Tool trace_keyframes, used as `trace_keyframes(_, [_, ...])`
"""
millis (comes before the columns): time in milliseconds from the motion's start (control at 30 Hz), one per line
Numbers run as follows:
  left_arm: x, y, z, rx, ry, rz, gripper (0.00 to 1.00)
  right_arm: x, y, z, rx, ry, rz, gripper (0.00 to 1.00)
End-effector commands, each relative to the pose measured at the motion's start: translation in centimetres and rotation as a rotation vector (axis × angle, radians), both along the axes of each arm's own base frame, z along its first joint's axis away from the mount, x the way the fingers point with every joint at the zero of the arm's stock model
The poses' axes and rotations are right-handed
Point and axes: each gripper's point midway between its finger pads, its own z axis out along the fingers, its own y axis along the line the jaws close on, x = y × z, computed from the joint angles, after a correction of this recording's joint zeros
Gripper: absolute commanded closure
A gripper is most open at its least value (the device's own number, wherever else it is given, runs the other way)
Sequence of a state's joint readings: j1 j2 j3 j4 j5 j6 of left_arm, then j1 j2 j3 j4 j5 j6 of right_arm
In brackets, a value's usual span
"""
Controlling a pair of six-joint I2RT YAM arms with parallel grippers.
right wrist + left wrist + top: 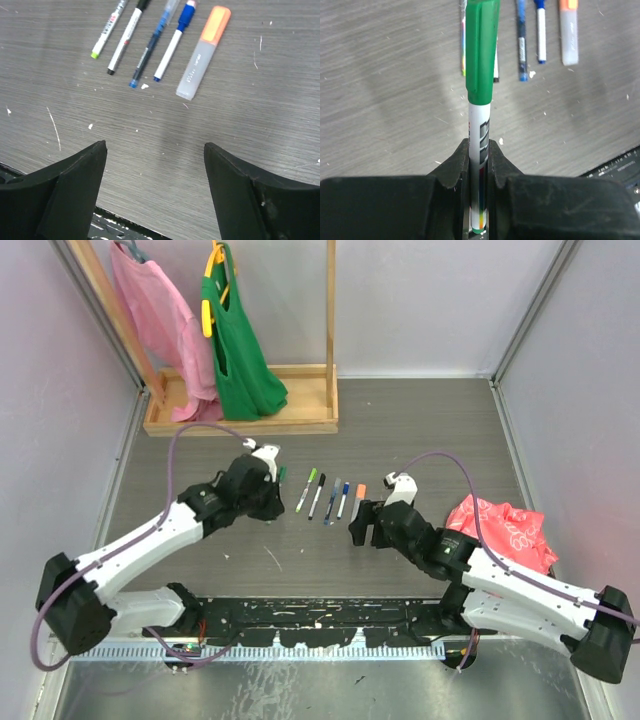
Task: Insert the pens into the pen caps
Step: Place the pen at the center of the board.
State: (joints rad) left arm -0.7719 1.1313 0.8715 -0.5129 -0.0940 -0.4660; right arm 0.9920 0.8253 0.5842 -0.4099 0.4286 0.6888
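Observation:
My left gripper point(479, 150) is shut on a white-barrelled pen point(479, 131) whose far end wears a long green cap point(481, 50); in the top view this pen point(282, 476) pokes out past the left gripper point(270, 478). To its right lie several pens in a row on the grey table: light green point(106, 31), black point(125, 39), dark blue point(149, 50), a white pen point(170, 50) with a blue cap point(186, 15), and a grey marker point(195, 70) with an orange cap point(216, 24). My right gripper point(155, 145) hangs open and empty just short of the row, nearest the orange marker point(358, 502).
A wooden rack point(240, 422) with pink and green garments stands at the back left. A crumpled red bag point(505, 528) lies beside the right arm. Small white scraps point(145, 86) dot the table. A black rail point(320, 625) runs along the near edge.

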Motion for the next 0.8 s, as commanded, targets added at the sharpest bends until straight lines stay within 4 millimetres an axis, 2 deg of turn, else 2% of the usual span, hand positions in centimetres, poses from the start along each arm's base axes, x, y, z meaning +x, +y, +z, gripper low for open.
trace_keyframes(0, [3.1, -1.0, 1.8, -0.024, -0.013, -0.051, 1.00, -0.1, 1.2, -0.3, 0.082, 0.047, 0.090, 0.13])
trace_keyframes(33, [3.8, -1.0, 1.9, -0.020, -0.016, -0.051, 1.00, -0.3, 1.3, -0.6, 0.090, 0.060, 0.098, 0.11])
trace_keyframes(67, [4.7, -1.2, 1.0, 0.000, 0.005, -0.053, 1.00, -0.6, 1.5, -0.7, 0.101, 0.072, 0.112, 0.09])
trace_keyframes(167, [7.2, -2.0, 0.1, 0.016, 0.027, -0.064, 1.00, -1.1, 1.5, -1.0, 0.120, 0.083, 0.123, 0.03])
trace_keyframes(200, [8.0, -2.3, -0.8, 0.030, 0.046, -0.070, 1.00, -1.3, 1.5, -1.0, 0.126, 0.086, 0.128, 0.01])
trace_keyframes(367, [11.4, -2.9, -3.2, 0.102, 0.077, -0.079, 1.00, -2.3, 1.1, -1.3, 0.158, 0.107, 0.138, 0.01])
trace_keyframes(567, [13.3, -2.5, -6.3, 0.173, 0.135, -0.084, 1.00, -3.0, 0.4, -1.2, 0.173, 0.108, 0.132, 0.01])
trace_keyframes(767, [13.7, -2.3, -8.1, 0.204, 0.171, -0.077, 1.00, -3.2, 0.1, -1.5, 0.153, 0.112, 0.137, 0.01])
